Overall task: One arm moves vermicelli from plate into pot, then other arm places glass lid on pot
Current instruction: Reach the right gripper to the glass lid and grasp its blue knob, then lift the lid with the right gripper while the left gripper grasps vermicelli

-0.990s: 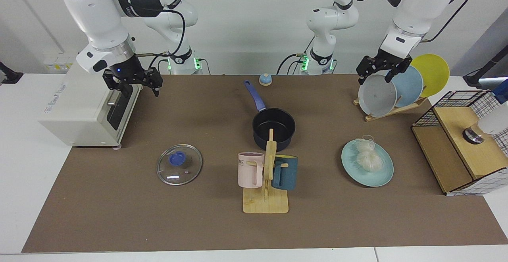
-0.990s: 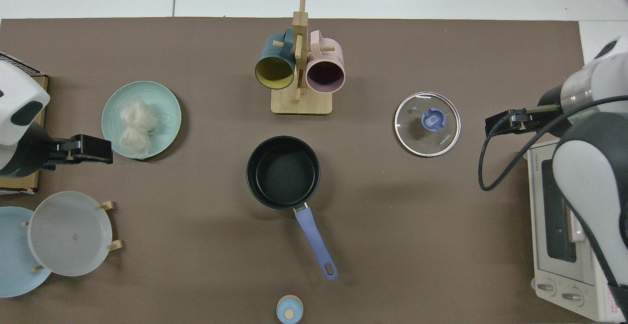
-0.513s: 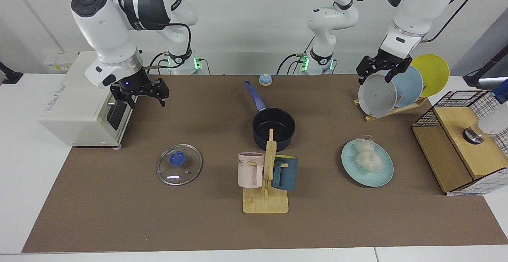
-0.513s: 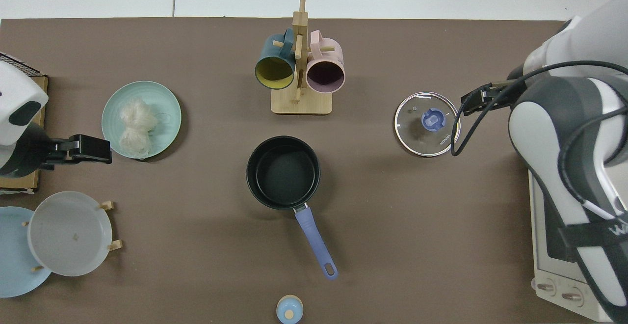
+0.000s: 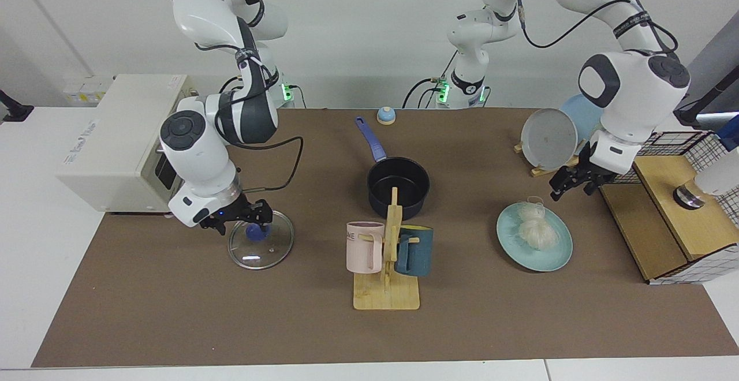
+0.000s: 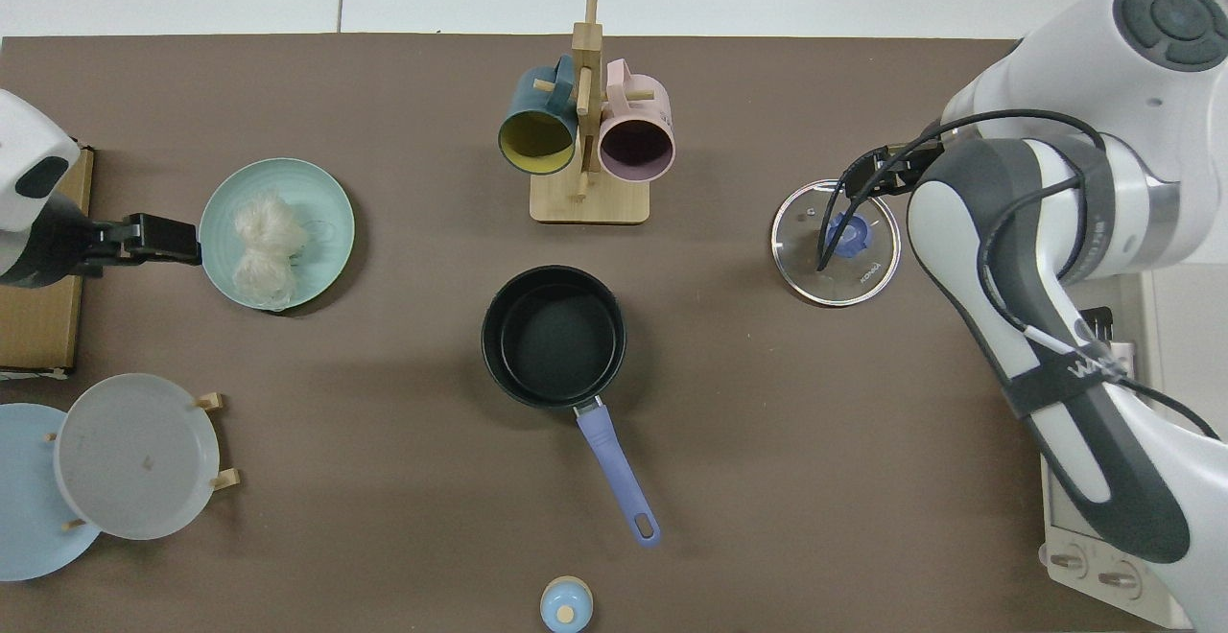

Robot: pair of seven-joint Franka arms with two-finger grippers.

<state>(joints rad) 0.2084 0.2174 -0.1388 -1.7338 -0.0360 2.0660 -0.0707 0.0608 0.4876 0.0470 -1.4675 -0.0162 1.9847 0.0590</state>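
- Progress stands at the very start, as we judge it: the vermicelli (image 5: 536, 226) lies as two whitish bundles on the teal plate (image 5: 557, 257), nothing has reached the pot (image 5: 398, 187), and both the transfer and the lidding remain.
- In the top view, taking the pot (image 6: 554, 336) as the centre of the clock, we find the plate (image 6: 326, 201) with the vermicelli (image 6: 264, 249) out at about ten o'clock, and the glass lid (image 6: 868, 273) at about two o'clock.
- The pot is empty, its handle pointing toward five o'clock in that view.
- The glass lid (image 5: 271, 251) lies flat on the table mat, well apart from the pot.
- Our left gripper (image 5: 571, 182) hangs well above the far edge of the plate; in the top view the left gripper (image 6: 163, 238) sits at the plate's nine o'clock rim. Its fingers look parted and carry nothing; they touch neither noodles nor plate as far as we can see.
- Our right gripper (image 5: 239, 216) is still well above the lid, coming down toward the blue knob (image 5: 256, 231). Its fingers appear spread and do not yet touch the knob, and the lid is not lifted.
- A mug rack (image 5: 388, 265) stands between the camera and the pot, clear of both grippers.
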